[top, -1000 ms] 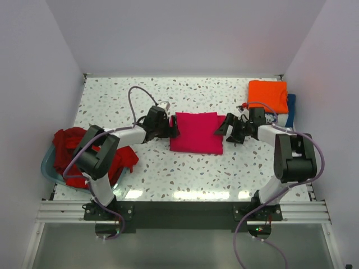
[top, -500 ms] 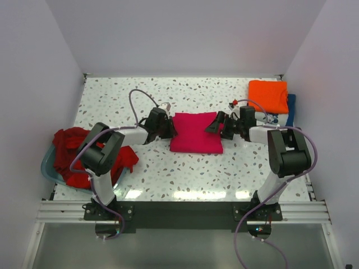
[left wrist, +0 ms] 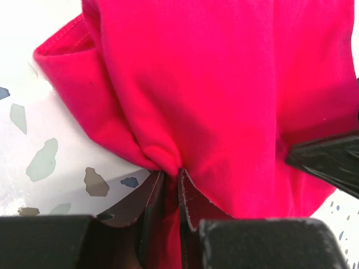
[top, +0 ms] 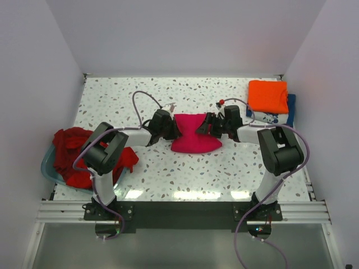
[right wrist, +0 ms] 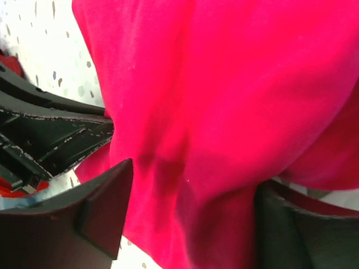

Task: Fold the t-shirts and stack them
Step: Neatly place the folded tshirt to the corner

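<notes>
Magenta t-shirt (top: pixel 195 137) is pinched tight by left gripper (left wrist: pixel 171 176) and straddled by right gripper (right wrist: pixel 190 185), whose hold cannot be told; to its right, navy t-shirt (top: pixel 290 105) is largely covered by orange t-shirt (top: pixel 268 96).

Two white-and-black arms (top: pixel 130 135) (lilac cables (top: pixel 136 101)), black fingers (left wrist: pixel 140 210)

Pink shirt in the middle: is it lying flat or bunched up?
Bunched at the middle: the folded pink shirt narrows like a bow tie, its left edge pinched in the left pincer.
</notes>
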### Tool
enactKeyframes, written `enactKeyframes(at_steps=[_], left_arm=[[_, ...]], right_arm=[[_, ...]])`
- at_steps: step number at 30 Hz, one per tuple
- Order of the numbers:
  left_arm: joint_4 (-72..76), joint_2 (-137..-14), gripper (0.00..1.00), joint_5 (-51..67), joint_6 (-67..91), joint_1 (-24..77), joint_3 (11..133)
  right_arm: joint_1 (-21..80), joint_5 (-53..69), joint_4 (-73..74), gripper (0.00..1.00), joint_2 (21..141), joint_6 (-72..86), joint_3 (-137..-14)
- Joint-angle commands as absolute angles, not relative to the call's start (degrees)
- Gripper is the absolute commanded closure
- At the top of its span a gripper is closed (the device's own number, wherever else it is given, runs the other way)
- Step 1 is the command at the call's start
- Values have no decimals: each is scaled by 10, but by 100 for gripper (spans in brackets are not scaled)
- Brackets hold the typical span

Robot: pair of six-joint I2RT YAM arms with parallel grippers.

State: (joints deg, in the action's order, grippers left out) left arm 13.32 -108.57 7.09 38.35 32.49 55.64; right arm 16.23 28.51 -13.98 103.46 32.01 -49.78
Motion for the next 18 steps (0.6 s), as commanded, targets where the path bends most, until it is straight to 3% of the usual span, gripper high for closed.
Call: enactKeyframes(at_steps=[1,4,5,7,11,15,18], left_arm=[[124,-1095,81,77,384,334,558],[123,-1085,81,78,385,334,559],[122,-1082,80,81,386,334,558],[115,-1069,79,80,385,334,560],[85,-1035,73,65,366,333,568],[27,-980,49,35,344,329,577],[1,-942,38,19,333,321,569]], right_arm=[[176,215,-48,33,1067,318,-501],[178,194,-25,57,1068,313,-512],[178,186,-19,83,1070,312,-517],[178,175,-2,99,1071,306,-529],[177,146,68,100,1057,281,-560],[167,97,148,100,1024,227,-634],[140,78,206,100,1014,191,-698]])
